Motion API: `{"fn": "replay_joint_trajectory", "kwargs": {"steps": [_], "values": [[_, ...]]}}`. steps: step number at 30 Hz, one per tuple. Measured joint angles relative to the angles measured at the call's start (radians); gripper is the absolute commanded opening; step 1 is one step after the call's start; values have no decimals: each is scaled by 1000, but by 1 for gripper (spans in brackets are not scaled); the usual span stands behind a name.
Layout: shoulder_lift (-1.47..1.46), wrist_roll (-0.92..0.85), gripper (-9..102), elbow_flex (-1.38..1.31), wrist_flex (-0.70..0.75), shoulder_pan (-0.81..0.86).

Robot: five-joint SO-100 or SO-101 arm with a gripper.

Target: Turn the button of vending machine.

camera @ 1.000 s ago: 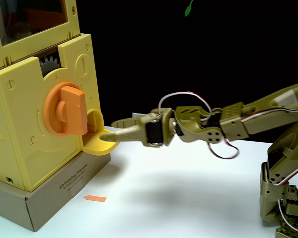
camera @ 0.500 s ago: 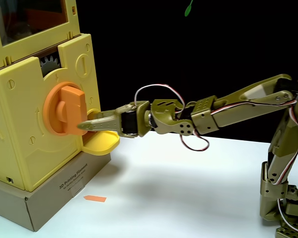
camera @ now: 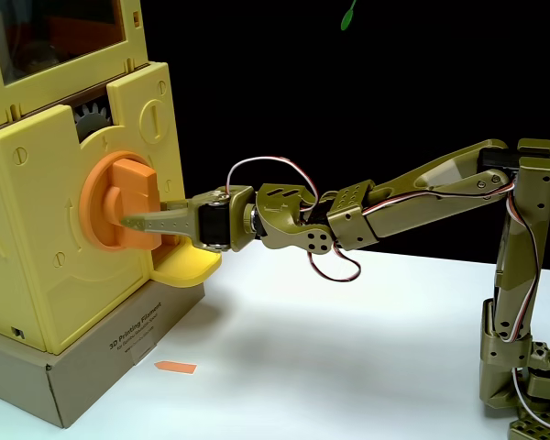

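Button [camera: 119, 203] on vending machine [camera: 37, 275] (top cut off), gripper [camera: 130, 221] tip at bar, grip state unclear.

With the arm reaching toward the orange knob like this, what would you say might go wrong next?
The gripper overlaps the raised bar of the large round orange plastic knob, and I cannot tell whether its jaws straddle it; twisting may slip off. A push could shift the yellow plastic toy vending machine on its cardboard box.
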Motion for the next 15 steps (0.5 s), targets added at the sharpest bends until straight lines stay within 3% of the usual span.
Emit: {"fn": "replay_joint_trajectory", "kwargs": {"steps": [15], "values": [[-23,-37,13,-5,-25,-3]]}}
